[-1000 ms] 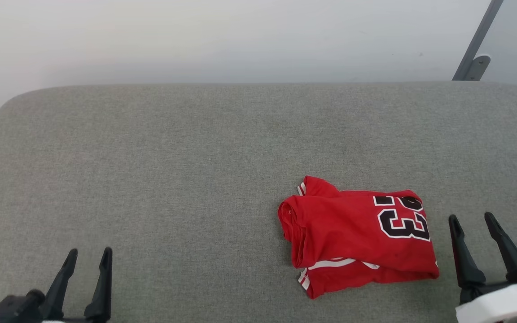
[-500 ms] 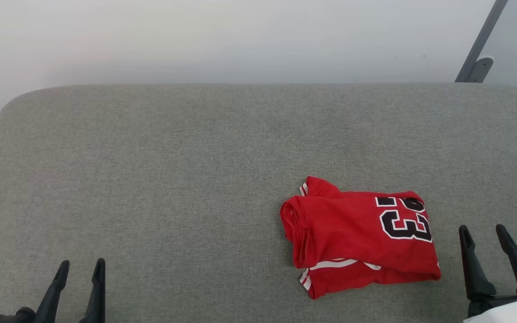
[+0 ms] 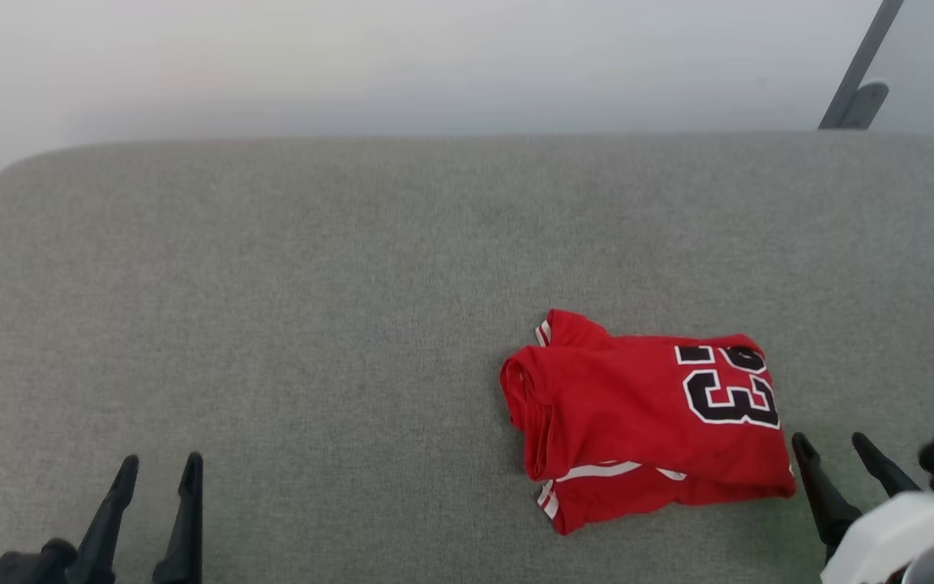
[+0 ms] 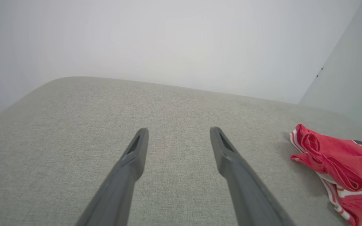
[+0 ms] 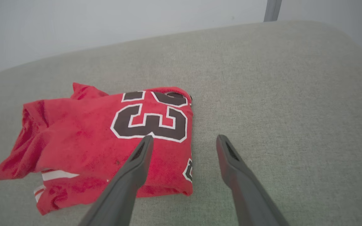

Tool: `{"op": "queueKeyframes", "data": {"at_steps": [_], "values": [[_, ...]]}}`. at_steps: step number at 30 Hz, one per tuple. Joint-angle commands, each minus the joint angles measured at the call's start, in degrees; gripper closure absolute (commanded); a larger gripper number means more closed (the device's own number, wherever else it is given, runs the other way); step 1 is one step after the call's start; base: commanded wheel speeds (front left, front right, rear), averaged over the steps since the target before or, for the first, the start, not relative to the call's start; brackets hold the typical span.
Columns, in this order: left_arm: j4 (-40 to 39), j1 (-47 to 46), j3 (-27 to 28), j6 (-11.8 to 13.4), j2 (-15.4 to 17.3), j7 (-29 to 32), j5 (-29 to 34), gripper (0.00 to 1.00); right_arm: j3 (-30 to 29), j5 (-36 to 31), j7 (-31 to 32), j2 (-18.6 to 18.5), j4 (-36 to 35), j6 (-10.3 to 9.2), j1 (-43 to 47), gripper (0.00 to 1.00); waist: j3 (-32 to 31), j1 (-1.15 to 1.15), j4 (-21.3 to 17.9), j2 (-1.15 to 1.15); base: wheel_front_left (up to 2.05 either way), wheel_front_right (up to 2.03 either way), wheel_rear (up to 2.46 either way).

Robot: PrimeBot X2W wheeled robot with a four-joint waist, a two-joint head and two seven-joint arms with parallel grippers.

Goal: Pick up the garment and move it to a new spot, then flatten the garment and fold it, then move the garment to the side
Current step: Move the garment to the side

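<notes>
Garment (image 3: 649,422) lies folded in a compact red bundle on the right half of the grey padded surface (image 3: 313,284), number print uppermost. Right gripper (image 3: 830,439) hovers just beside its right edge, jaws spread wide and empty. Left gripper (image 3: 161,460), well apart at lower left, is likewise spread and empty.

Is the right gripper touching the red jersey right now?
Apart. The head view shows a narrow strip of grey cushion between the red jersey and the open right gripper.
</notes>
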Motion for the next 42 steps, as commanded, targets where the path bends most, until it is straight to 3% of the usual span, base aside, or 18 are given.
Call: {"op": "queueKeyframes", "data": {"at_steps": [1,3,9,15,20,25,27,28,29,37,42], "values": [[0.0,-1.6,-0.5,0.1,0.4,-0.3,-0.4,0.0,0.0,-0.5,4.4,-0.9,-0.7,-0.03,-1.9,0.0,1.7,0.0,0.0,0.0,0.0,0.0,0.0],[0.0,-2.3,-0.8,0.1,0.5,-0.3,-0.7,0.0,-0.2,-0.5,7.4,-1.1,-1.1,-0.03,-2.6,0.0,2.7,0.0,0.1,0.0,0.0,0.0,0.0],[0.0,-7.3,-4.1,0.1,2.6,-0.3,-2.3,0.0,-0.2,-1.4,26.2,-4.1,-4.7,-0.03,-8.6,0.0,8.7,0.0,1.2,0.0,0.0,0.0,0.0],[-0.9,-13.5,-7.3,0.1,4.5,-0.3,-4.4,0.0,0.0,-0.8,42.3,-4.4,-7.3,-0.03,-15.0,0.0,15.7,0.0,2.4,0.0,0.0,0.0,0.0],[-1.4,-17.4,-8.2,0.1,5.5,-0.3,-5.7,0.0,-0.3,-2.6,47.1,-2.1,-8.0,-0.03,-18.5,0.0,20.5,0.0,3.1,0.0,0.0,0.0,0.0],[-1.8,-19.8,-8.4,0.1,6.4,-0.3,-6.8,0.0,1.5,-4.8,47.8,1.0,-5.8,-0.03,-19.0,0.0,23.6,0.0,3.2,0.0,0.0,0.0,0.0],[-1.7,-20.3,-8.2,0.1,6.6,-0.3,-7.0,0.0,2.7,-4.9,47.0,1.8,-5.2,-0.03,-19.0,0.73,24.0,0.0,2.8,0.0,0.0,0.0,0.0],[-1.7,-20.4,-8.0,0.1,6.8,-0.3,-6.9,0.0,3.0,-4.8,46.0,2.1,-5.1,-0.03,-19.3,0.9,24.2,0.0,2.5,0.0,0.0,0.0,0.0],[-1.9,-20.6,-8.0,0.1,7.1,-0.3,-7.0,0.0,2.9,-4.7,45.1,2.4,-5.0,-0.03,-19.5,1.0,24.3,0.0,2.1,0.0,0.0,0.0,0.0],[-4.7,-22.6,-8.2,0.1,10.3,-0.3,-5.9,0.0,-1.3,-4.9,37.7,0.9,-7.5,-0.29,-21.2,1.0,25.8,0.0,-2.7,0.0,0.0,0.0,0.0],[-7.2,-25.5,-12.0,0.1,13.9,-0.3,-5.4,0.0,-5.0,-4.5,31.4,1.3,-11.0,-0.15,-21.4,1.0,27.2,0.0,-7.5,0.0,0.0,0.0,0.0]]}}
